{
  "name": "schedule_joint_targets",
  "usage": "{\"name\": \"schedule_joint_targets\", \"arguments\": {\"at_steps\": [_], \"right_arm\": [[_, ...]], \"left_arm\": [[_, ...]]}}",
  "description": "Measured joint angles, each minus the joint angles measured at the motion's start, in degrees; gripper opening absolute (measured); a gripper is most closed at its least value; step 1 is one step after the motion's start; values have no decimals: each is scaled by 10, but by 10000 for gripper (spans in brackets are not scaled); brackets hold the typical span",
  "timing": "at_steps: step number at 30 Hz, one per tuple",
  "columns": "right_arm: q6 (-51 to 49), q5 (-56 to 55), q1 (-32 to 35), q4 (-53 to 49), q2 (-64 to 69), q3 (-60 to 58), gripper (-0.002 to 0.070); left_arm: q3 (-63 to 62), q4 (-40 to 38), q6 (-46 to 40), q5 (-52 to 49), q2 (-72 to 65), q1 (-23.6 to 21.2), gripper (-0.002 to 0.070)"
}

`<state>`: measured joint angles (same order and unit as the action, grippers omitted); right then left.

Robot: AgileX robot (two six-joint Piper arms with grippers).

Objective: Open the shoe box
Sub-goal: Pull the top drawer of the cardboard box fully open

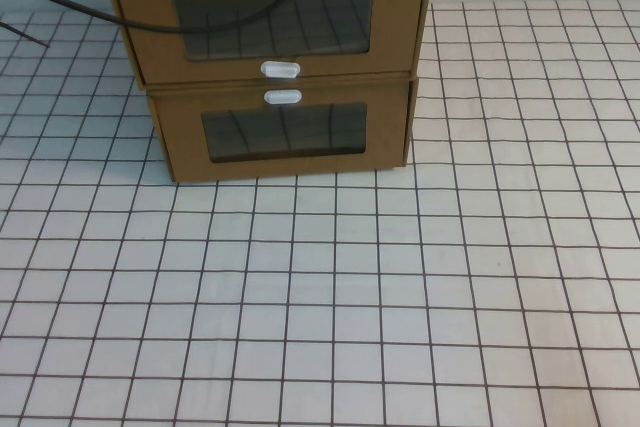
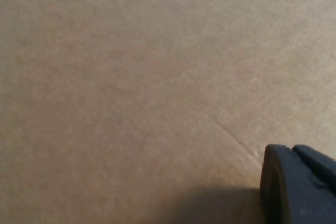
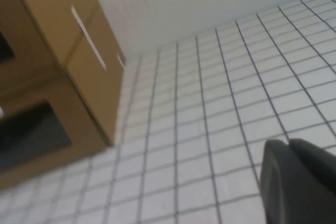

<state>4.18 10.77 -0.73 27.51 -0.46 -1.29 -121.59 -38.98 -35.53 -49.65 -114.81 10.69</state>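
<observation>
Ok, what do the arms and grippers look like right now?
Neither arm shows in the high view, only a black cable crossing the upper shoe box. The left gripper, close against brown cardboard, is matte black with rounded edges. The right gripper, above the gridded table beside that box, looks the same.

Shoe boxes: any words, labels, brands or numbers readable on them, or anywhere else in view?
None readable anywhere.
Boxes, their white handles, table: no print.
White strip on a box side: blank as far as it shows.
Left hand sits close to a plain box face; right hand, shut, hangs over the table beside the boxes.
</observation>
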Motion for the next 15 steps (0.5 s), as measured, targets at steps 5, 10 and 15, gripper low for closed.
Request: {"name": "schedule_joint_targets", "arguments": {"at_steps": [5, 10, 15], "right_arm": [[0, -58, 0, 104, 0, 0, -13], [-1, -49, 0, 167, 0, 2, -13], [-1, 85, 0, 155, 62, 82, -13]], "left_arm": [[0, 0, -1, 0, -1, 0, -2], [0, 0, -1, -1, -1, 1, -2], [-2, 1, -2, -5, -1, 1, -2]]}}
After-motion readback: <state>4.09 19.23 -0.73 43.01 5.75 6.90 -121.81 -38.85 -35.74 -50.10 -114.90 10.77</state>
